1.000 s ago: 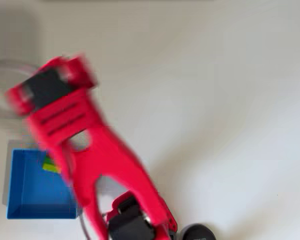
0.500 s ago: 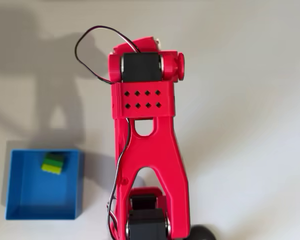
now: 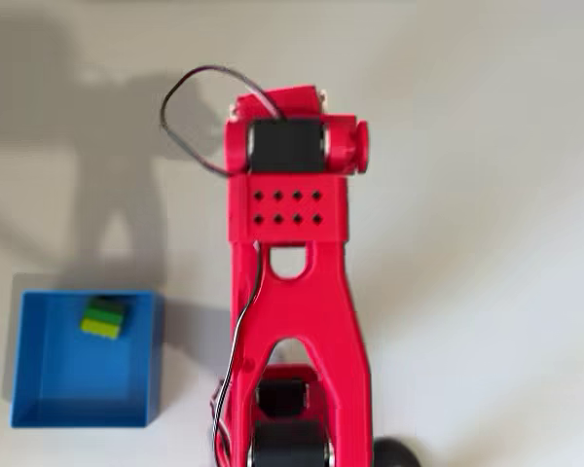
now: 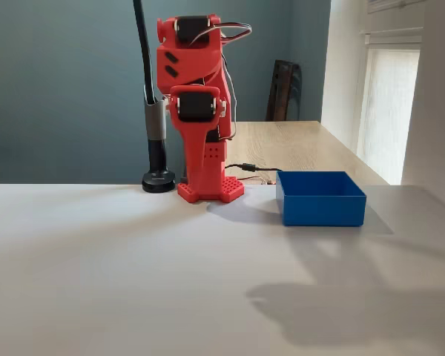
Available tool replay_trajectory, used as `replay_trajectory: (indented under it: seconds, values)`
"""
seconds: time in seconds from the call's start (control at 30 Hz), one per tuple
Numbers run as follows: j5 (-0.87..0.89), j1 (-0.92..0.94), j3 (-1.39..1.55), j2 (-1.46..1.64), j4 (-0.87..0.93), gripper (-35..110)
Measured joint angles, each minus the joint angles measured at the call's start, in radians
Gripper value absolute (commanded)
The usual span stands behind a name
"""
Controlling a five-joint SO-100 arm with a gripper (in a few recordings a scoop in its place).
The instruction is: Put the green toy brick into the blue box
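Observation:
The green toy brick (image 3: pixel 103 318) lies inside the blue box (image 3: pixel 78 379), near its far wall, lime layer up. In the fixed view the blue box (image 4: pixel 320 199) stands right of the arm's base, and its wall hides the brick. My red arm (image 3: pixel 290 282) is folded up over its base, well to the right of the box in the overhead view. The gripper (image 4: pixel 208 165) hangs down in front of the base, away from the box and holding nothing I can see. How its jaws stand is not clear.
A black lamp or camera post on a round foot (image 4: pixel 158 180) stands just left of the arm's base. A black cable (image 3: pixel 190 107) loops off the arm. A wooden table (image 4: pixel 297 144) lies behind.
One second ago the arm reached over the box, blurred in motion. It has since swung back to the centre and folded up, leaving the brick lying in the box.

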Motion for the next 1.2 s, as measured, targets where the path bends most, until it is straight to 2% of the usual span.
replay_trajectory:
  seconds: [0.53, 0.9, 1.2]
  values:
    - [-0.052, 0.002, 0.879, 0.793, -0.268, 0]
    - [-0.049, 0.002, 1.249, 1.098, -0.295, 0]
    - [-0.032, 0.002, 1.331, 1.232, -0.305, 0]
